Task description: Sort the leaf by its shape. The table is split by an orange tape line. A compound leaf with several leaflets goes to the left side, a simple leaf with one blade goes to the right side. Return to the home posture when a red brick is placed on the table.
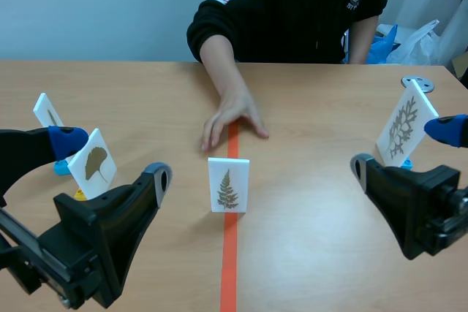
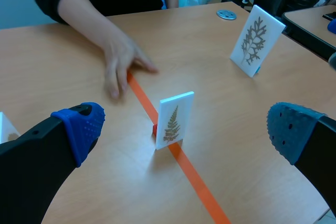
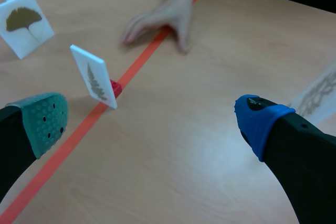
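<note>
A white card with a fern-like leaf of several leaflets stands upright on the orange tape line at mid-table. A small red piece sits at its base, behind it. My left gripper hovers open at the near left, the card ahead between its fingers' line but well apart. My right gripper is open at the near right and holds nothing.
A person's hand rests flat on the tape behind the card. A ginkgo card and another card stand on the left. A branching-leaf card stands on the right, a metal disc beyond it.
</note>
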Controlling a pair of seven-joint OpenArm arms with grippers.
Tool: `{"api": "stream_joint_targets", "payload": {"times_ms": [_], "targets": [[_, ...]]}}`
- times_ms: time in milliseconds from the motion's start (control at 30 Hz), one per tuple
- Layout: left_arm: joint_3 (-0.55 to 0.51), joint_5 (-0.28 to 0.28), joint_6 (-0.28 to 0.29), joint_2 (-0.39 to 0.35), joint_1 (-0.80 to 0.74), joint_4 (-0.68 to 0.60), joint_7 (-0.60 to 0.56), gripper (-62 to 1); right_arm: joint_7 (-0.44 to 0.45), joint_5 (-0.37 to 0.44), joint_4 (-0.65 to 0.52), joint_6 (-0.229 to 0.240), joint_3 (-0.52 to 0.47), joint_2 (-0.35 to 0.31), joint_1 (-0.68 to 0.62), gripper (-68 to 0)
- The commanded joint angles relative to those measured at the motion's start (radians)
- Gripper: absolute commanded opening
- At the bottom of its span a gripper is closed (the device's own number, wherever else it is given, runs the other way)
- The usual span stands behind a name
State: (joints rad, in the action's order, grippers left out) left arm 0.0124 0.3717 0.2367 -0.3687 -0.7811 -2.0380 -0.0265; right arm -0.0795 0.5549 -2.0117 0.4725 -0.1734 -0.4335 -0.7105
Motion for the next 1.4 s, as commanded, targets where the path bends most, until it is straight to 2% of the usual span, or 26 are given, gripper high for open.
{"api": "stream_joint_targets", "payload": {"times_ms": [0, 200, 533, 900, 1067, 1267, 1367], "targets": [[-0.002, 0.007, -0.001, 0.002, 0.003, -0.011, -0.013, 1.4, 0.019, -0.016, 0.029, 0.001, 0.026, -0.013, 0.046, 0.4], [-0.002, 0.007, -0.001, 0.002, 0.003, -0.011, -0.013, 1.4, 0.059, -0.100, 0.192, 0.001, 0.148, -0.012, 0.187, 0.4], [-0.002, 0.007, -0.001, 0.002, 0.003, -0.011, -0.013, 1.4, 0.192, -0.274, 0.485, 0.000, 0.384, 0.019, 0.444, 0.4], [-0.002, 0.007, -0.001, 0.003, 0.003, -0.011, -0.013, 1.4, 0.283, -0.423, 0.791, -0.013, 0.587, 0.158, 0.689, 0.4], [-0.002, 0.007, -0.001, 0.003, 0.003, -0.011, -0.013, 1.4, 0.311, -0.493, 0.883, -0.068, 0.667, 0.216, 0.760, 0.4], [-0.002, 0.007, -0.001, 0.003, 0.003, -0.011, -0.013, 1.4, 0.314, -0.527, 0.962, -0.130, 0.738, 0.260, 0.801, -13.8], [-0.002, 0.007, -0.001, 0.003, 0.003, -0.011, -0.013, 1.4, 0.315, -0.530, 0.977, -0.141, 0.767, 0.262, 0.805, -20.0]]}}
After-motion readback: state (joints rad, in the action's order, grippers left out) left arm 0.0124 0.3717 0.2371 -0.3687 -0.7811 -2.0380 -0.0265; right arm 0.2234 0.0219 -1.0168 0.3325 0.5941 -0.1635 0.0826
